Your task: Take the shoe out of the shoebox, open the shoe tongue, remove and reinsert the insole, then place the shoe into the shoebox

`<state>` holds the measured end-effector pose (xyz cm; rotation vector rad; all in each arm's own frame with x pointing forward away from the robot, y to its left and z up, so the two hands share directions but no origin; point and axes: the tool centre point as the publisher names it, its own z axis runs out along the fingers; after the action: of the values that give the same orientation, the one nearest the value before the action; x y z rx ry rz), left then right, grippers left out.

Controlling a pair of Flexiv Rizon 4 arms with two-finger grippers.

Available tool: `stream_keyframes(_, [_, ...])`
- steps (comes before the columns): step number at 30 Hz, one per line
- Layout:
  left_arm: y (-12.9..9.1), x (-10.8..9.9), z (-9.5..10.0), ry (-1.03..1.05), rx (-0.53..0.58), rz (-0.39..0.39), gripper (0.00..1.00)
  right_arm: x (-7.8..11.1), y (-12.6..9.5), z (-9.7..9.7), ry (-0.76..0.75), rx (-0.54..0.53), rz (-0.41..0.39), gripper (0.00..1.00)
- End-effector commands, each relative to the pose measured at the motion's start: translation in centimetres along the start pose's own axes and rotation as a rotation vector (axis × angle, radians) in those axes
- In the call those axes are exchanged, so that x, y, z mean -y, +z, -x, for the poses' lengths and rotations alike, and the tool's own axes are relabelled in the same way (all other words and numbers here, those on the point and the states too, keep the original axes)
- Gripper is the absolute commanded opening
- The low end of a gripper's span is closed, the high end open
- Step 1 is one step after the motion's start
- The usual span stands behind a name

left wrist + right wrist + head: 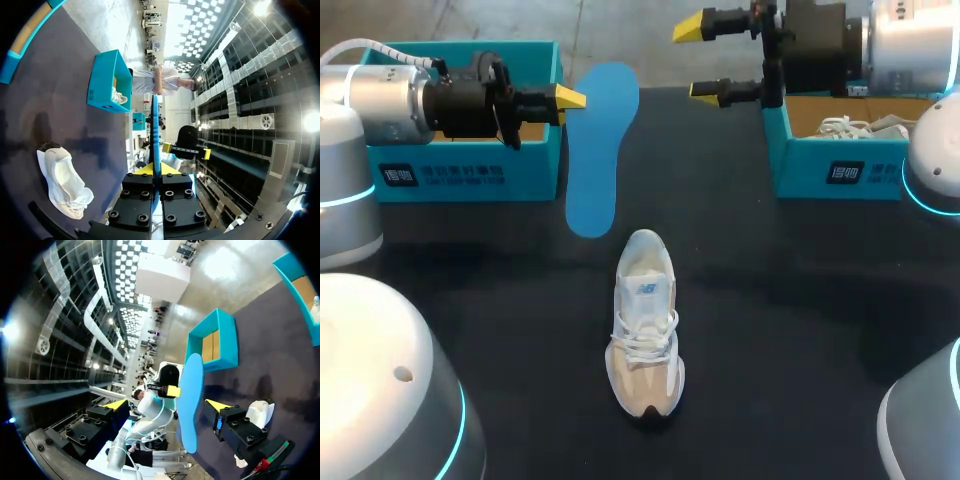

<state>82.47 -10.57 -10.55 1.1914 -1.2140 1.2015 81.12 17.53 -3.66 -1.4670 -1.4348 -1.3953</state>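
Note:
My left gripper (570, 98) is shut on the edge of a blue insole (600, 150) and holds it in the air over the table's far left. In the left wrist view the insole (156, 135) shows edge-on as a thin blue line between the closed fingers of that gripper (156, 170). A white and beige shoe (645, 320) lies on the black table, toe toward the front. My right gripper (700, 58) hangs open to the right of the insole's far end, apart from it. From the right wrist, the insole (190, 400) stands ahead of the gripper's (167, 405) spread fingers.
A teal shoebox (470, 170) stands at the back left behind my left arm. A second teal box (840, 165) at the back right holds another white shoe (855, 127). The shoe on the table has bare black tabletop (790, 330) around it.

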Motion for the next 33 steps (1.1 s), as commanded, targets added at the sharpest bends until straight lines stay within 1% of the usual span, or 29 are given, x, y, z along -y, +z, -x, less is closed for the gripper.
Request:
stream_keyframes(1, [0.0, 0.0, 0.0, -0.001, 0.003, 0.000, 0.00, 0.3, 0.1, 0.1, 0.001, -0.003, 0.006, 1.00])
stream_keyframes(12, [0.0, 0.0, 0.0, -0.001, 0.003, 0.000, 0.00, 0.3, 0.1, 0.1, 0.001, -0.003, 0.006, 1.00])
stream_keyframes(16, [0.1, 1.2, -1.2, 0.152, -0.015, -0.019, 0.00, 0.3, 0.1, 0.1, 0.001, -0.003, 0.006, 1.00])
stream_keyframes(18, [-0.2, 1.9, -2.0, 0.236, -0.045, -0.042, 0.00, 0.3, 0.1, 0.1, 0.001, -0.003, 0.006, 1.00])
stream_keyframes(20, [-0.3, 2.2, -2.4, 0.369, -0.059, -0.074, 0.00, 0.3, 0.1, 0.1, 0.001, -0.003, 0.006, 1.00])
stream_keyframes(22, [-0.4, 2.5, -2.7, 0.451, -0.081, -0.077, 0.00, 0.3, 0.1, 0.1, 0.001, -0.003, 0.006, 1.00])
stream_keyframes(27, [-0.7, 2.9, -2.9, 0.579, -0.106, -0.057, 0.00, 0.3, 0.1, 0.1, 0.001, -0.003, 0.006, 1.00])
stream_keyframes(29, [-0.9, 3.1, -3.0, 0.671, -0.113, -0.069, 0.00, 0.3, 0.1, 0.1, 0.001, -0.003, 0.006, 1.00])
stream_keyframes(30, [-1.0, 3.1, -3.0, 0.675, -0.122, -0.062, 0.00, 0.3, 0.1, 0.1, 0.001, -0.003, 0.006, 1.00])
stream_keyframes(33, [-1.3, 3.4, -3.8, 0.765, -0.154, -0.057, 0.00, 0.3, 0.1, 0.1, 0.001, -0.003, 0.006, 1.00])
